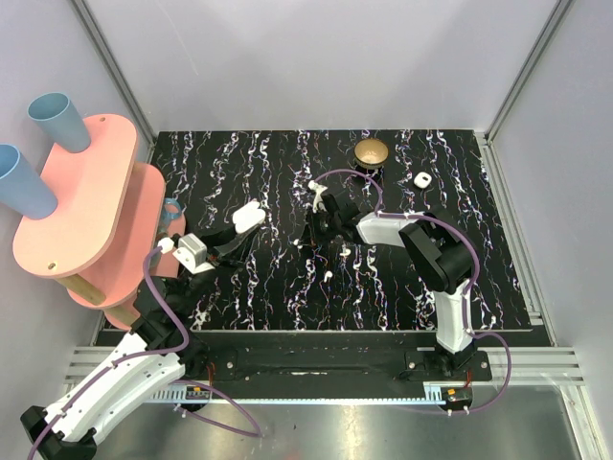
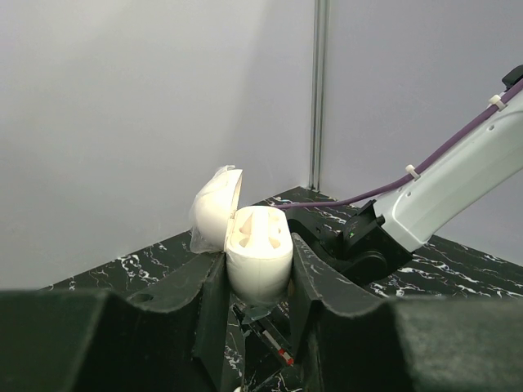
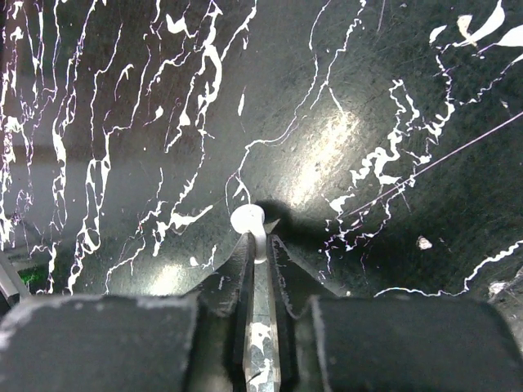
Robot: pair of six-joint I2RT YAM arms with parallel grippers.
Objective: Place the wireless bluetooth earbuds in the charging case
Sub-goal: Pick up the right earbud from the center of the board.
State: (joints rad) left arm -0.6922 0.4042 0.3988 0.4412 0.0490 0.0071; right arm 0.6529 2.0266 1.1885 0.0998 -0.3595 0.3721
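Note:
The charging case (image 2: pixel 257 249) is white and rounded, with its lid (image 2: pixel 214 208) swung open to the left and two empty sockets showing. My left gripper (image 2: pixel 257 273) is shut on its lower body; from above the case (image 1: pixel 247 215) hangs over the table's left part. One of the wireless bluetooth earbuds (image 3: pixel 248 220) rests on the black marbled table (image 3: pixel 368 98), its stem pinched between the tips of my right gripper (image 3: pixel 260 245), which is shut on it. In the top view that gripper (image 1: pixel 317 199) is at mid table. Another small white bud (image 1: pixel 346 251) seems to lie nearer the arms.
A gold round dish (image 1: pixel 371 151) on a black base stands at the back. A small white piece (image 1: pixel 420 178) lies to its right. A pink two-level stand (image 1: pixel 91 206) with two blue cups (image 1: pixel 57 120) fills the left side. Grey walls enclose the table.

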